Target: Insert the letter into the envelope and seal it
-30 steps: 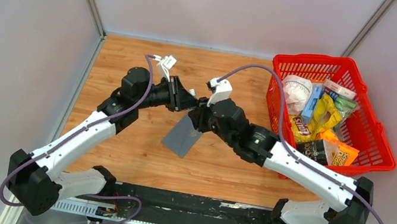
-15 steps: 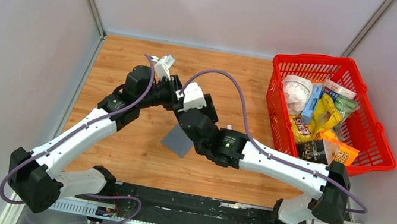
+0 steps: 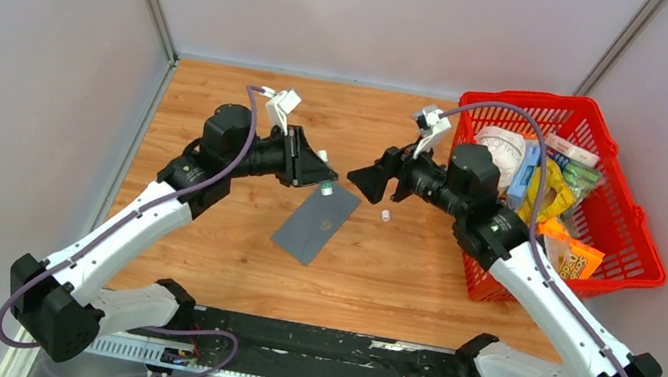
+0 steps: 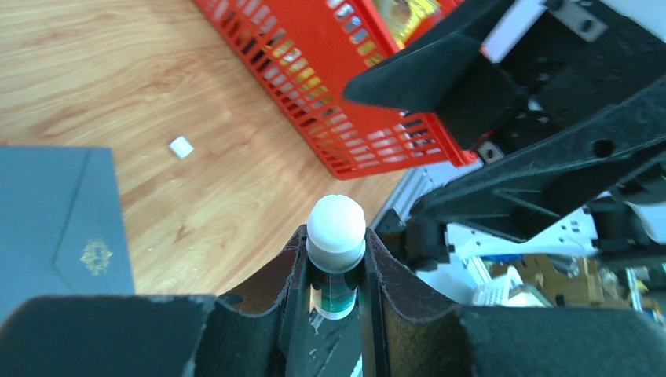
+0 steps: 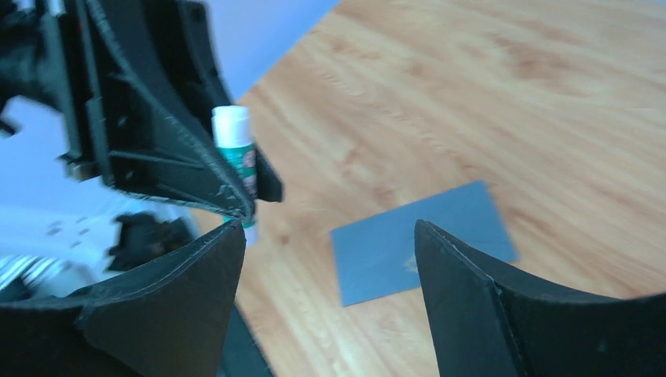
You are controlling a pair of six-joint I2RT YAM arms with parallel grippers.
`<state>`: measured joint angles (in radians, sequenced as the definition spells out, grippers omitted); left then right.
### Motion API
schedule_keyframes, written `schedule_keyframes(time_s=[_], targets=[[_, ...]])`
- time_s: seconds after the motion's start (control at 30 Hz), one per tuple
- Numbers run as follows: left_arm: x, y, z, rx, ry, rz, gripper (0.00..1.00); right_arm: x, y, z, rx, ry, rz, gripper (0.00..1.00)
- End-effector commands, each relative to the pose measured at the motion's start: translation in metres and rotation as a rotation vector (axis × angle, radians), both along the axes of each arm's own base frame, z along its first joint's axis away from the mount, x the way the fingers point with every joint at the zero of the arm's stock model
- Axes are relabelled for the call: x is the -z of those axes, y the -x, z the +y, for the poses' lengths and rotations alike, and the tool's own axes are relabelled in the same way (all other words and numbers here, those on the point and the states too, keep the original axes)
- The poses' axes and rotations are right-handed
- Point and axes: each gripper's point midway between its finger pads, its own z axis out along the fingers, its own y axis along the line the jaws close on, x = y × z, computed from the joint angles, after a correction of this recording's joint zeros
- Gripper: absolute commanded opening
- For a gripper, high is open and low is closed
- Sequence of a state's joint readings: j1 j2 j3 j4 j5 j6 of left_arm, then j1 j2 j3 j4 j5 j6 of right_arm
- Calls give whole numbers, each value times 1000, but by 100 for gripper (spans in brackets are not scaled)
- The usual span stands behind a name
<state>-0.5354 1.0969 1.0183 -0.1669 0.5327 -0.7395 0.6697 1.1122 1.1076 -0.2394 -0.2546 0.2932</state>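
Note:
The dark grey envelope (image 3: 314, 226) lies flat on the wood, flap side up with a small gold emblem (image 4: 96, 257). The letter is hidden. My left gripper (image 3: 319, 178) hovers high above the envelope's far end, shut on a glue stick (image 4: 336, 236) with a white tip and a green label. My right gripper (image 3: 363, 181) stands open and holds nothing, a short way right of the left one and facing it. In the right wrist view the envelope (image 5: 424, 243) shows between the right fingers, and the glue stick (image 5: 236, 149) at the left.
A small white cap (image 3: 385, 215) lies on the wood right of the envelope. A red basket (image 3: 610, 207) full of snack packets stands at the right, close behind the right arm. Grey walls close off the left and the back.
My right gripper has opened and swung right, away from the left gripper and the envelope. The small white cap now lies on the table. The left arm has hardly moved.

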Motion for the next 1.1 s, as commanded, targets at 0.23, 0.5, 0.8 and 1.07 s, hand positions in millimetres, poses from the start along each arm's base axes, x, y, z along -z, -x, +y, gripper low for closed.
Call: schedule_keyframes(time_s=[0.23, 0.5, 0.8, 1.07], targets=[[-57, 32, -15, 229, 180, -153, 0, -34, 71, 39, -513, -268, 72, 81], [-64, 30, -19, 232, 240, -142, 0, -41, 66, 46, -496, -308, 75, 76], [-75, 26, -15, 179, 270, -188, 0, -44, 69, 56, -504, -326, 93, 56], [-78, 24, -6, 120, 247, -232, 0, -42, 64, 54, -459, -320, 103, 32]])
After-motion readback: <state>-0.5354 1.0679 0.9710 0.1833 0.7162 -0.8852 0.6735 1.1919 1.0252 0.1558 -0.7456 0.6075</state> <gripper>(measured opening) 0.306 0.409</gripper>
